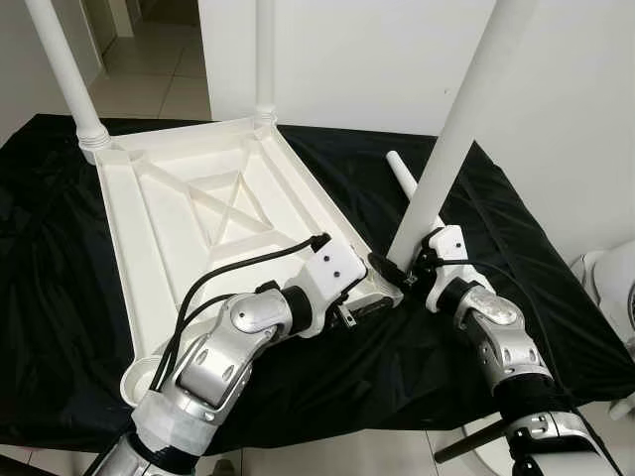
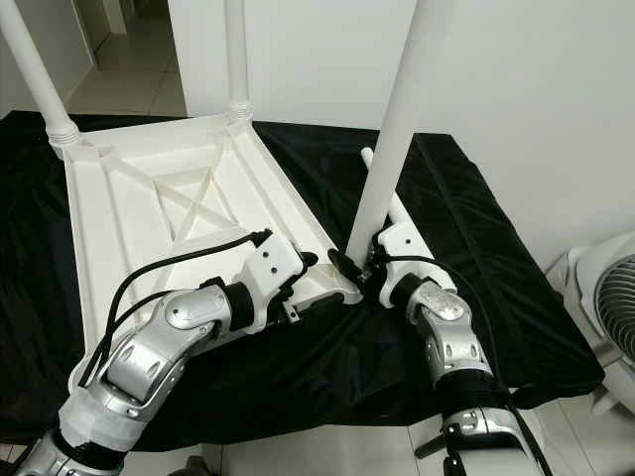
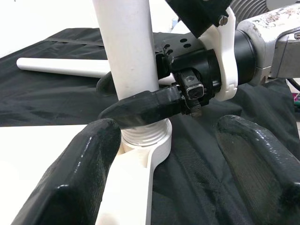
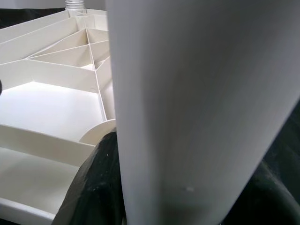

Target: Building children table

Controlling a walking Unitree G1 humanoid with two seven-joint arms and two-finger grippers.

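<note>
Gripping table leg (image 1: pixel 451 149): right pincer (image 1: pixel 397 270).

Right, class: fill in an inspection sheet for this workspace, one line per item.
Surface: black cloth covering the table.
Job's things: white plastic tabletop upside down; two white legs upright in far corners; third leg at near right corner socket; fourth leg lying loose.
Clutter: nothing seen.
Grippers: right claw shut on third leg; left claw open at that corner.
Cables: black cable along left arm.
Surroundings: white wall, tiled floor, white fan.
</note>
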